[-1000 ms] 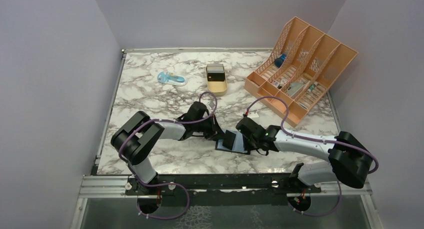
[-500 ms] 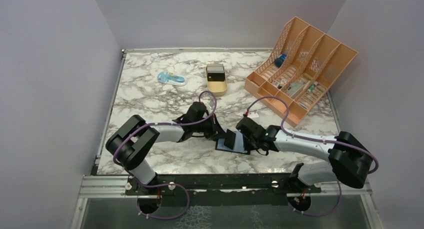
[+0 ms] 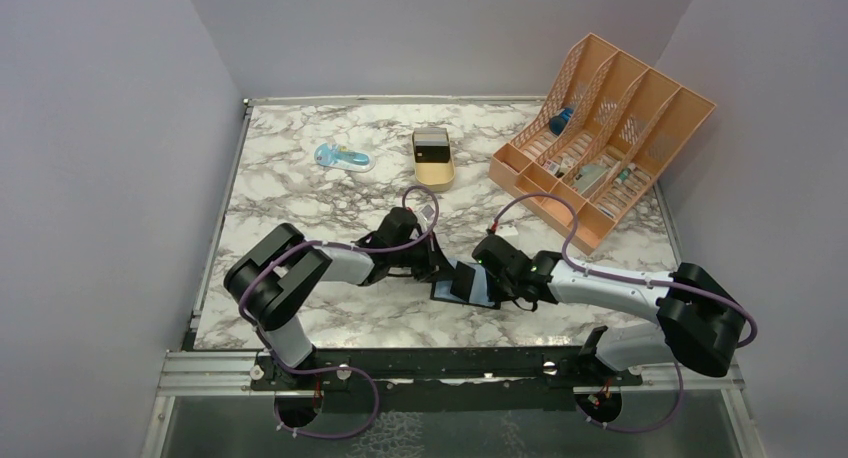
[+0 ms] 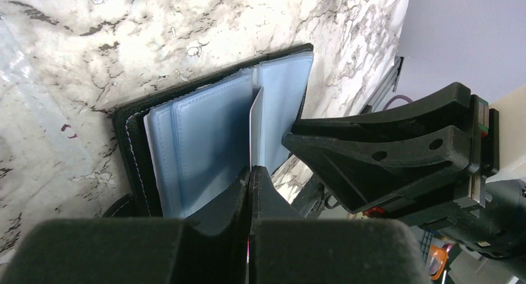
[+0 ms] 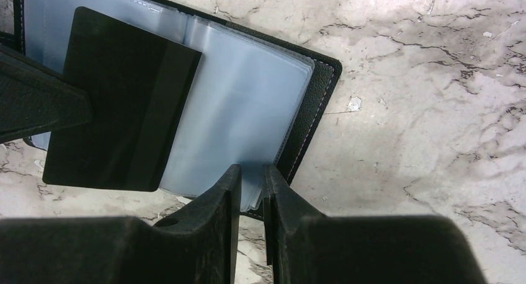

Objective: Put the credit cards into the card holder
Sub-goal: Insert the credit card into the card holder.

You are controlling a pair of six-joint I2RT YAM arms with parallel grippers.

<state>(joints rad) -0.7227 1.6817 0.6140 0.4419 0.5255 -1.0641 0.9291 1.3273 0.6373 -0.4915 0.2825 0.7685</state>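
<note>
Card holder [image 5: 322,79] lies open on the counter [image 5: 434,79]; right jaws pinch its sleeves [image 5: 248,98], left jaws clamp a card [image 4: 255,129] edge-on. Keep it square to the slot, sliding gently.

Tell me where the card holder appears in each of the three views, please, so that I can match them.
Top external: the card holder lies at low centre, near the table's front edge.
Left wrist: the card holder is at centre-left, open, blue-grey pages up.
Right wrist: the card holder runs from upper left to centre, open.
Shared landmark: the marble table under it.
</note>
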